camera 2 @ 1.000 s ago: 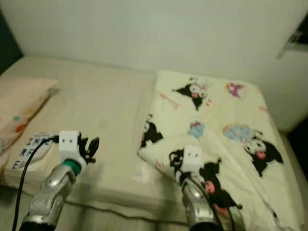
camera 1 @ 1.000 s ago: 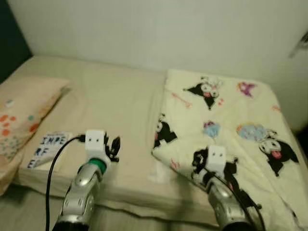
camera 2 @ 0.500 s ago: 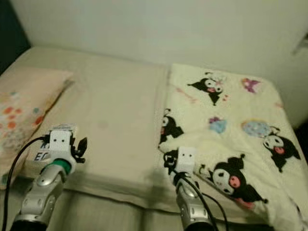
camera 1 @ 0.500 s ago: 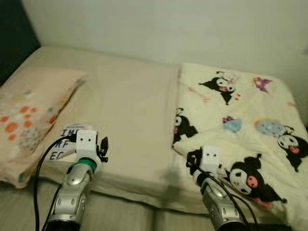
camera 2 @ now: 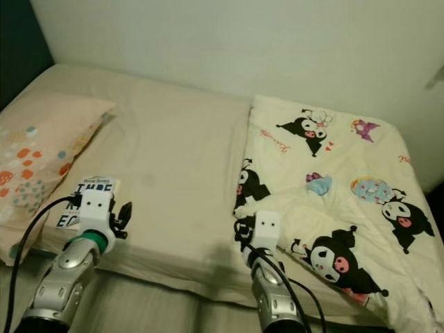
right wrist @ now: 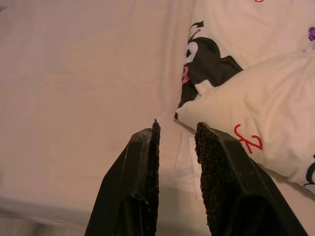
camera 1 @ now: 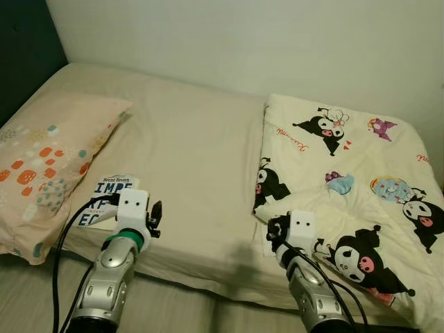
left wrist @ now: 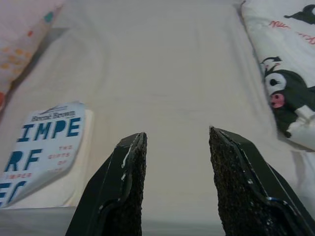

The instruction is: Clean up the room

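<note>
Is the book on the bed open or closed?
Closed. The book lies flat on the bed beside the pillow, front cover facing up, blue letters showing, no pages spread.

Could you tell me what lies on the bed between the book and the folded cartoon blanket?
Only bare beige sheet lies between the book and the blanket, as the left eye view shows; the left gripper hovers at that stretch's near edge.

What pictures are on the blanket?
The blanket is cream with black-and-white cartoon characters; clearest in the left eye view.
</note>
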Available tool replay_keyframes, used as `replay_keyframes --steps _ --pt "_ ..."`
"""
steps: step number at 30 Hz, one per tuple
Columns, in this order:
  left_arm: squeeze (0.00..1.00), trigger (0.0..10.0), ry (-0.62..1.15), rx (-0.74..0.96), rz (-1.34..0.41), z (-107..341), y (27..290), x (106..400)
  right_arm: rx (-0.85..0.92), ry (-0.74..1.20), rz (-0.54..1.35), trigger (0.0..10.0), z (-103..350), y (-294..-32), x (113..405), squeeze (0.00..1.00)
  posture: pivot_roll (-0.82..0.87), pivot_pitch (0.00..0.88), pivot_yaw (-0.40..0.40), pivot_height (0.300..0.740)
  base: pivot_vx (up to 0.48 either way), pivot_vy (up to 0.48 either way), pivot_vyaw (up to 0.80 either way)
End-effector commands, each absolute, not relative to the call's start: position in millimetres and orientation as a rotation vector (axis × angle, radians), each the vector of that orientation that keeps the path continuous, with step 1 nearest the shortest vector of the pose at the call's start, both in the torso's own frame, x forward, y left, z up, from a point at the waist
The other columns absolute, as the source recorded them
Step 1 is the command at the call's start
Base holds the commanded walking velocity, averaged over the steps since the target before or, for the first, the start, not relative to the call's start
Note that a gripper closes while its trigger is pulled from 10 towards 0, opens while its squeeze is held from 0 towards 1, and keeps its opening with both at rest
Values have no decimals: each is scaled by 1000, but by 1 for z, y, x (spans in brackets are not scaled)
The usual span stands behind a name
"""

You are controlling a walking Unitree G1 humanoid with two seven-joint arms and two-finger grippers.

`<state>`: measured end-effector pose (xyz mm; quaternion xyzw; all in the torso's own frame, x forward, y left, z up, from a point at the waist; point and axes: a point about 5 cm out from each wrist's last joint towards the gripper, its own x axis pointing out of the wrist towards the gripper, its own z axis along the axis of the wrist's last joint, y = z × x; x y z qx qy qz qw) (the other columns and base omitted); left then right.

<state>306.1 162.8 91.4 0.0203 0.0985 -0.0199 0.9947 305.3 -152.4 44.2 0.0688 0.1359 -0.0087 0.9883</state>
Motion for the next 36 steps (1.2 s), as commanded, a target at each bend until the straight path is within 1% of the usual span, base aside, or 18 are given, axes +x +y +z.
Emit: replay_keyframes --steps 1,2,3,6,13,16,25,36 --pt "0 10000 227 32 -22 84 165 305 153 300 -42 10000 38 -157 301 0 68 21 0 740 0 0 0" --pt "0 10000 224 13 -9 84 167 305 154 300 -43 10000 38 -157 301 0 67 23 2 740 0 0 0" --pt "0 10000 225 30 -9 85 169 305 154 300 -43 10000 38 -157 301 0 67 23 2 740 0 0 0" --pt "0 10000 228 68 -2 85 170 305 153 301 -42 10000 37 -157 301 0 67 23 2 740 0 -480 0" --pt "0 10000 236 54 4 84 171 305 152 300 -41 10000 38 -157 301 0 68 20 1 740 0 -460 0" --pt "0 10000 237 13 31 83 173 305 151 297 -40 10000 38 -157 302 0 68 20 1 740 0 0 0" --pt "0 10000 233 18 45 83 176 306 147 296 -27 10000 39 -156 304 0 67 11 -7 740 0 0 0" --pt "0 10000 248 28 45 79 176 303 152 296 -18 10000 39 -155 304 0 63 1 -13 710 0 0 0"
